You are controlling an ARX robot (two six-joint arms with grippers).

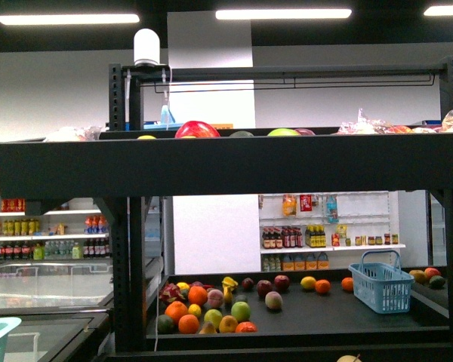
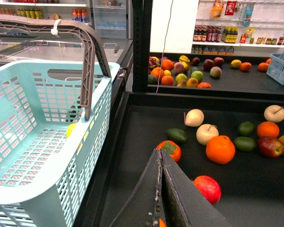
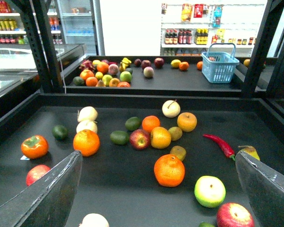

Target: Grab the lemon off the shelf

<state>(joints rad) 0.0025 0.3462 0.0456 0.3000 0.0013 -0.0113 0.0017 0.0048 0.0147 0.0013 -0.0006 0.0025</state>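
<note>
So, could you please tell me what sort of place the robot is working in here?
Most likely a small grocery shop, or a mock-up of one. A black shelf holds loose fruit, white racks of bottles line the back wall, and a teal shopping basket sits beside the display.

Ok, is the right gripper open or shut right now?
Open. In the right wrist view the right gripper's two fingers stand far apart at opposite edges, with loose fruit on the shelf visible between them, nothing held.
</note>
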